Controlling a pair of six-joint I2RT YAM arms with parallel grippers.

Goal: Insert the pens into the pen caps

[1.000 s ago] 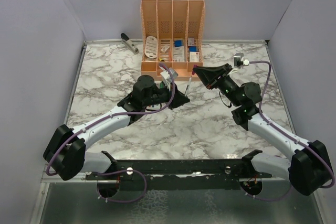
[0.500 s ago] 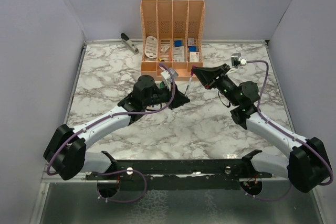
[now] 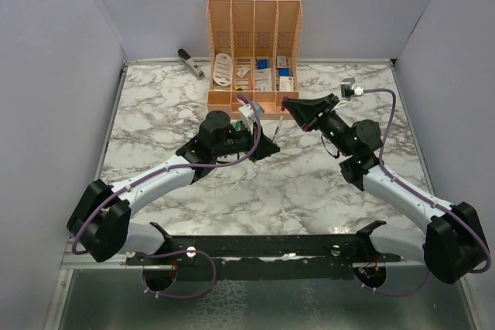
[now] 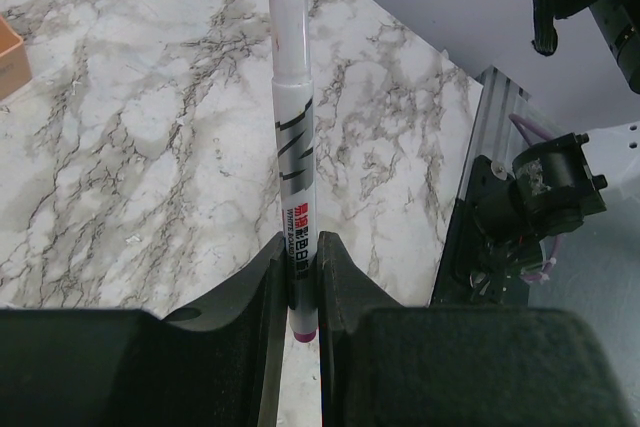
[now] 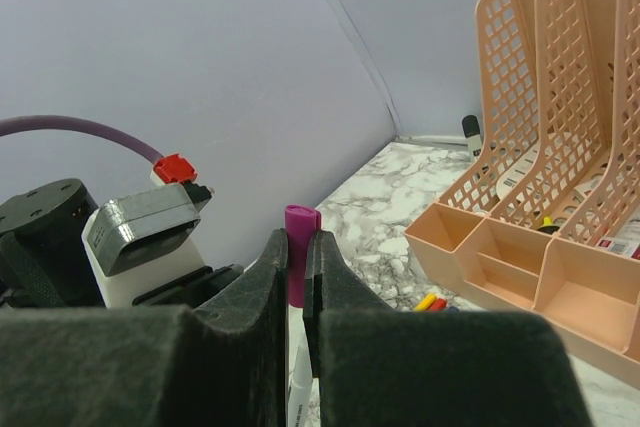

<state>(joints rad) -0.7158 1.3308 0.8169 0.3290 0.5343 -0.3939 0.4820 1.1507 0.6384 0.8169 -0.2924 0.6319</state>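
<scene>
My left gripper (image 4: 302, 277) is shut on a whitish-grey pen (image 4: 293, 137) near its purple rear end; the barrel points away from the camera. In the top view the left gripper (image 3: 270, 146) holds this pen (image 3: 277, 126) slanting up towards my right gripper (image 3: 287, 104). My right gripper (image 5: 297, 252) is shut on the purple pen cap (image 5: 299, 232). The pen's barrel (image 5: 299, 392) shows right under the cap, in line with it. I cannot tell how far the pen sits in the cap. Yellow and red caps (image 5: 431, 301) lie on the table by the organiser.
An orange organiser (image 3: 254, 44) with stationery stands at the back centre, and its trays show in the right wrist view (image 5: 520, 247). A grey marker (image 3: 191, 62) lies at the back left. The table is marble (image 3: 255, 183), with grey walls around it.
My right gripper with the purple cap has shifted slightly left, closer onto the pen's tip. My left arm has nudged a little. Both grips are unchanged.
</scene>
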